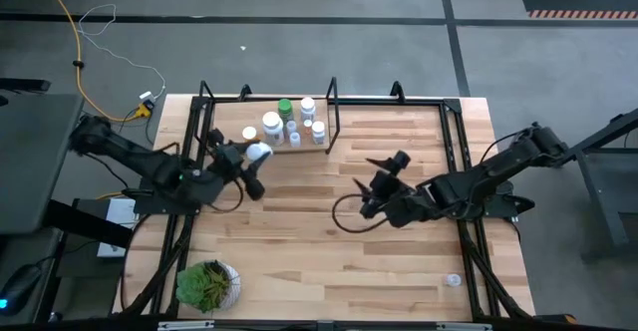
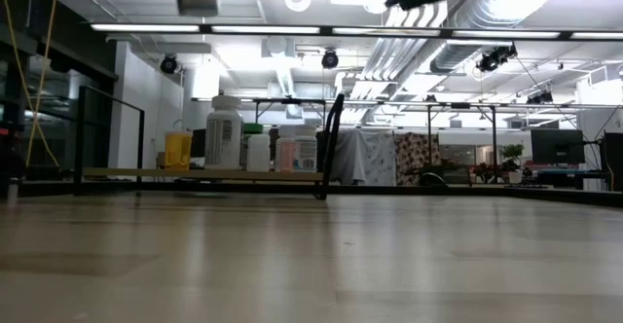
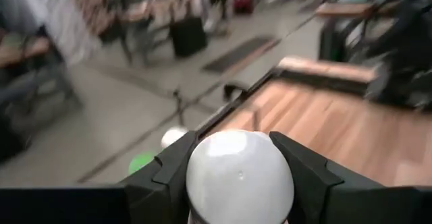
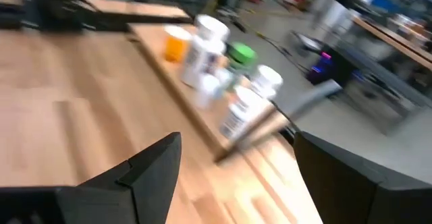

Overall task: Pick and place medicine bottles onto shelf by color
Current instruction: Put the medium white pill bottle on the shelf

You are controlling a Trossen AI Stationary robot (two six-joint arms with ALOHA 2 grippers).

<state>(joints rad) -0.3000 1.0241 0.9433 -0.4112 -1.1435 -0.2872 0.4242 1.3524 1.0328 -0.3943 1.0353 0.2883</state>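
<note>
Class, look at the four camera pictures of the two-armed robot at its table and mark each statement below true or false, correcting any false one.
1. The left gripper holds a white bottle. True.
2. The right gripper grips an orange bottle. False: its fingers are open and empty.
3. A potted plant stands on the shelf. False: it stands at the table's near edge.
4. A green-capped bottle stands on the shelf. True.
</note>
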